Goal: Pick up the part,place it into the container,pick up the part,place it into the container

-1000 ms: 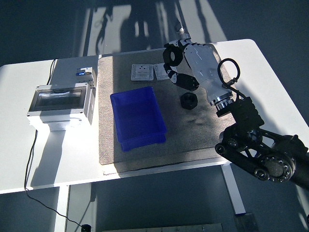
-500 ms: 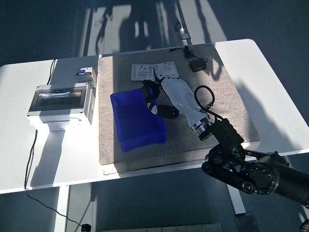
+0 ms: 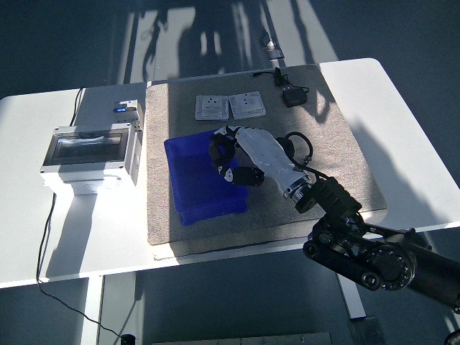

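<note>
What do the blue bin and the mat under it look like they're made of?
The blue bin looks like moulded plastic: uniform saturated colour, thin smooth walls, slightly glossy, possibly translucent. The mat looks like felt or low-pile fabric: grey-brown, matte, finely textured, lying flat on the white table. Both are judged by look only.

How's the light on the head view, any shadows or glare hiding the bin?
Head view: hard sunlight and bar-shaped shadows across the white table; the blue bin stays readable, no glare; the right hand over it is sharp, its dark fingers partly lost in shade.
</note>
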`<state>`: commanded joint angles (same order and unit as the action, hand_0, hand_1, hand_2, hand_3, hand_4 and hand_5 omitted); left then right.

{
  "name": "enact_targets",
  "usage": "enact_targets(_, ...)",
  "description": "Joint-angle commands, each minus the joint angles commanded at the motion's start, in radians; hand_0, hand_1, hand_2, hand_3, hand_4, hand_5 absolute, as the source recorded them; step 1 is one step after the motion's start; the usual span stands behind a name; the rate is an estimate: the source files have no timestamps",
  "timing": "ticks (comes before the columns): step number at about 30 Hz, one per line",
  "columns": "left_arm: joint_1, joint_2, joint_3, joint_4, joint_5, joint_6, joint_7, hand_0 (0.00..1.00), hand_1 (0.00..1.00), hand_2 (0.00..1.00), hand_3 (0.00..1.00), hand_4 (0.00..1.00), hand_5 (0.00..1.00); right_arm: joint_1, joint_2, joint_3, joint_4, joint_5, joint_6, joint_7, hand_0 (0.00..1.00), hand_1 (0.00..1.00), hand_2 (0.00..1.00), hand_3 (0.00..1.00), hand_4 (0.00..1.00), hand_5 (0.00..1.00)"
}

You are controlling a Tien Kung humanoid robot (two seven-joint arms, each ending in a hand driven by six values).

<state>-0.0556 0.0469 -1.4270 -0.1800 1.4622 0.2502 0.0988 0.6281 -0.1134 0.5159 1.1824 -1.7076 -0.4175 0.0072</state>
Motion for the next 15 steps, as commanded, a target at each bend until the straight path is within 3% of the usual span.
enact_targets(1, 0.002, 0.001, 0.009, 0.000, -0.011, -0.001, -0.003, 0.621, 0.635, 0.696, 0.651, 0.642, 0.824, -0.002, -0.001, 0.006, 0.001, 0.005, 0.008, 0.001, 0.635, 0.510, 0.635, 0.629, 0.300, 0.002)
enact_targets(6, 0.009, 0.003, 0.039, 0.000, -0.050, -0.002, -0.014, 0.621, 0.635, 0.696, 0.651, 0.642, 0.824, -0.007, -0.001, 0.015, 0.002, 0.032, 0.021, 0.012, 0.635, 0.510, 0.635, 0.629, 0.300, 0.002)
enact_targets(7, 0.009, 0.003, 0.044, 0.000, -0.055, -0.002, -0.016, 0.622, 0.633, 0.689, 0.647, 0.643, 0.826, -0.007, 0.000, 0.012, 0.001, 0.038, 0.020, 0.015, 0.663, 0.606, 0.667, 0.632, 0.308, 0.002)
enact_targets(12, 0.011, -0.002, 0.073, 0.000, -0.075, -0.007, -0.023, 0.622, 0.633, 0.689, 0.647, 0.643, 0.826, -0.005, -0.002, -0.005, -0.009, 0.100, -0.024, 0.053, 0.663, 0.606, 0.667, 0.632, 0.308, 0.002)
enact_targets(13, 0.011, -0.003, 0.074, 0.000, -0.072, -0.007, -0.024, 0.622, 0.633, 0.688, 0.645, 0.639, 0.826, -0.005, -0.002, -0.007, -0.010, 0.111, -0.032, 0.059, 0.675, 0.624, 0.665, 0.632, 0.392, 0.002)
enact_targets(15, 0.009, -0.003, 0.078, 0.000, -0.074, -0.007, -0.028, 0.622, 0.633, 0.688, 0.645, 0.639, 0.826, -0.007, -0.004, -0.010, -0.015, 0.130, -0.045, 0.070, 0.675, 0.624, 0.665, 0.632, 0.392, 0.002)
